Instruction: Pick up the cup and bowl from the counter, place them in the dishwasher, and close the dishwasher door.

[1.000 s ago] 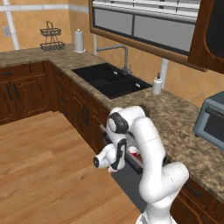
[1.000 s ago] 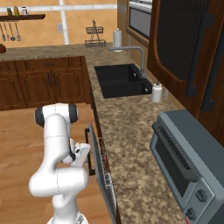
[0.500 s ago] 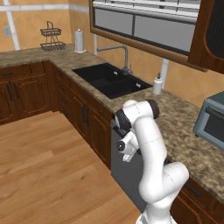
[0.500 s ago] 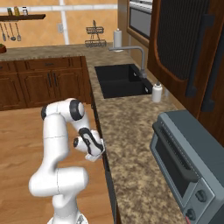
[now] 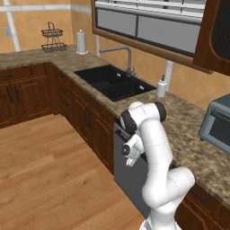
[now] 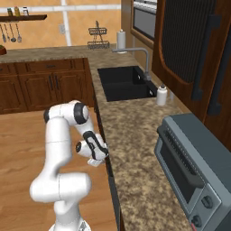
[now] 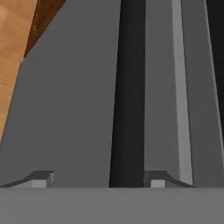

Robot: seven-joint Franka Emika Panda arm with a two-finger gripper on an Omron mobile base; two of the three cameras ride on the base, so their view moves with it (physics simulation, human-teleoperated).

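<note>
The two-finger claw [image 7: 99, 178] of the white arm is pointing straight at the flat grey dishwasher door [image 7: 65, 109], with its two small tips standing apart on both sides of the dark horizontal bar handle [image 7: 127, 96] and gripping nothing. One second ago the door was hanging half open and the hand was reaching low in front of it; now the door is standing almost upright against the grey dishwasher [image 5: 128, 173], and the hand [image 5: 131, 150] has risen with it and is pressing close to the panel just under the edge of the brown speckled granite counter [image 5: 188, 134]. I judge that the last step, closing the door, is nearly finishing, and only a small push is perhaps remaining. I am seeing no cup and no bowl on the counter; whether they are lying inside the dishwasher I cannot tell. The door is looking smooth and plain, with a lighter grey strip running beside the handle. In the right base view the hand [image 6: 92, 151] is touching the front below the counter edge
</note>
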